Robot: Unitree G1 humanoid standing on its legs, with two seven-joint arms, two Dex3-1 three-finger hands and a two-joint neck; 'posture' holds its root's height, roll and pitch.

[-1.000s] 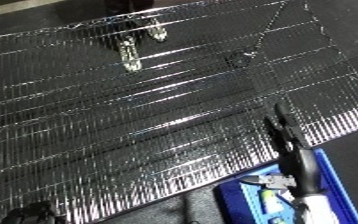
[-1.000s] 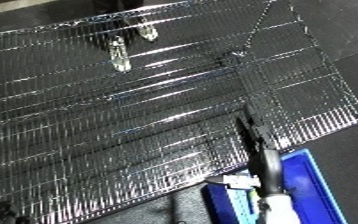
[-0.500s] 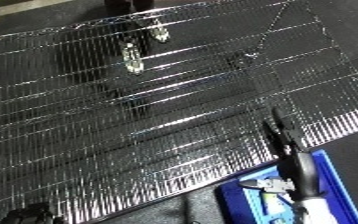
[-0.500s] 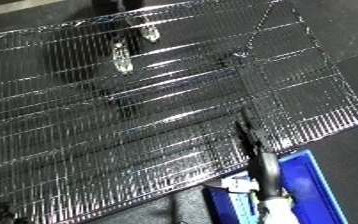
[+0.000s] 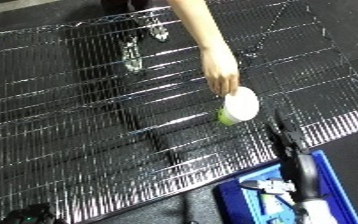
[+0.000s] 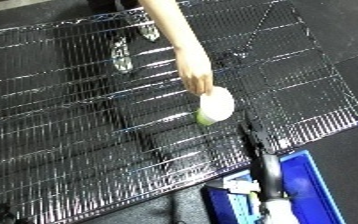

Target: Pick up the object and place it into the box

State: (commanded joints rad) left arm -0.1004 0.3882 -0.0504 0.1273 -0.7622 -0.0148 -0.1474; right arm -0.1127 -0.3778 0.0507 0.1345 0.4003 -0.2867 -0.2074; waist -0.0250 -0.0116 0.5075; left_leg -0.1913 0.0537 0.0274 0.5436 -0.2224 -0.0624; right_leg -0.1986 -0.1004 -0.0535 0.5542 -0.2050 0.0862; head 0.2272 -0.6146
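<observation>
Over wire shelf (image 5: pixel 78 125), person's hand (image 5: pixel 220 75) holds white-green object (image 5: pixel 238 106); right hand (image 5: pixel 286 142) fingers straight

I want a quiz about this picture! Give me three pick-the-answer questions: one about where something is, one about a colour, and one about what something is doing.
1. Where is the blue bin?
A. on top of the wire shelf
B. below the wire shelf's near edge, at lower right
C. at the far left

2. What colours is the object that the person's hand holds?
A. red and black
B. white and green
C. all blue

3. What is the object doing?
A. lying in the bin
B. held over the wire shelf by the person's hand
C. held by the right robot hand

Answers: 1 B, the bin sits past the shelf edge. 2 B, white top, green bottom. 3 B, the fingers grip its top.
</observation>
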